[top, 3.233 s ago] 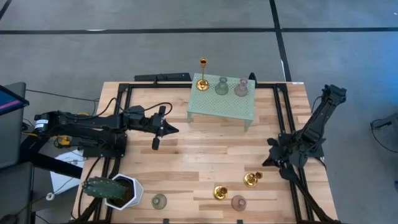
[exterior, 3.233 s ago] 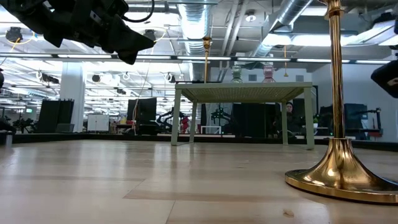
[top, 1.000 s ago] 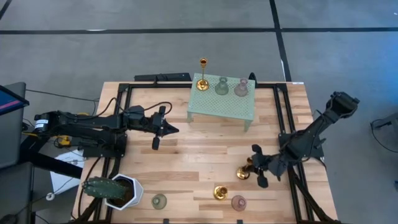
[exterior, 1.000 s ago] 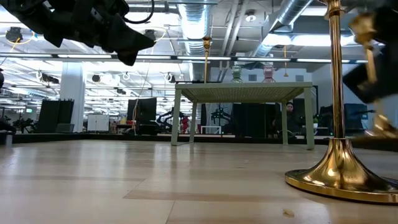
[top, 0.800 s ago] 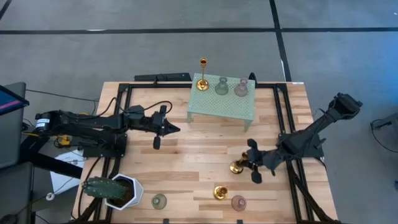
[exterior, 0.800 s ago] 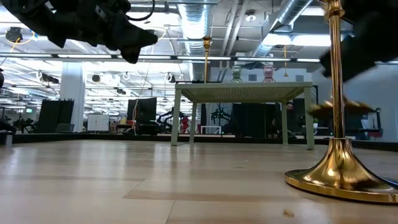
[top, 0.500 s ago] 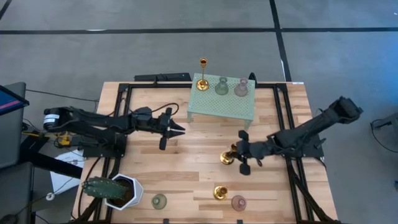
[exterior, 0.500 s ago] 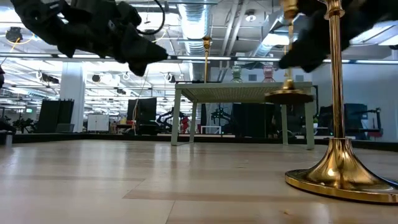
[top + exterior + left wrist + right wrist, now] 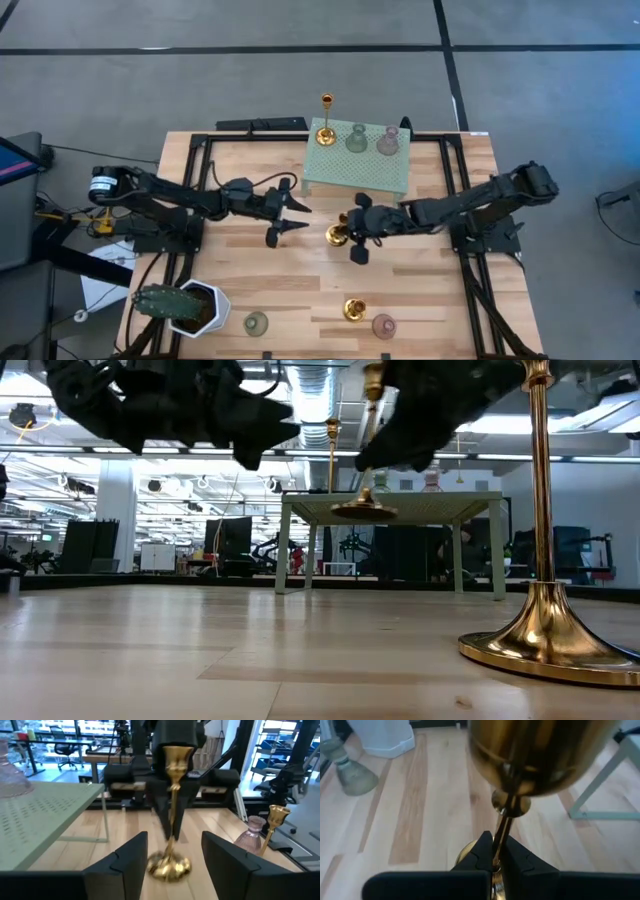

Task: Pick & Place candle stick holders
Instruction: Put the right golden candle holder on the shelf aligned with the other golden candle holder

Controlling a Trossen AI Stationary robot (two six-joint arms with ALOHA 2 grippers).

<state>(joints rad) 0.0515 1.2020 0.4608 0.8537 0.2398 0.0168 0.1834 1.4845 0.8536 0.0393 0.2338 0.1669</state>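
High view: near the table's middle, just in front of the mint-green stand [image 9: 357,168], the right gripper [image 9: 352,232] clenches the stem of a tall gold holder [image 9: 337,236], lifted above the wood. The left gripper [image 9: 290,217] faces it, fingers spread, empty.
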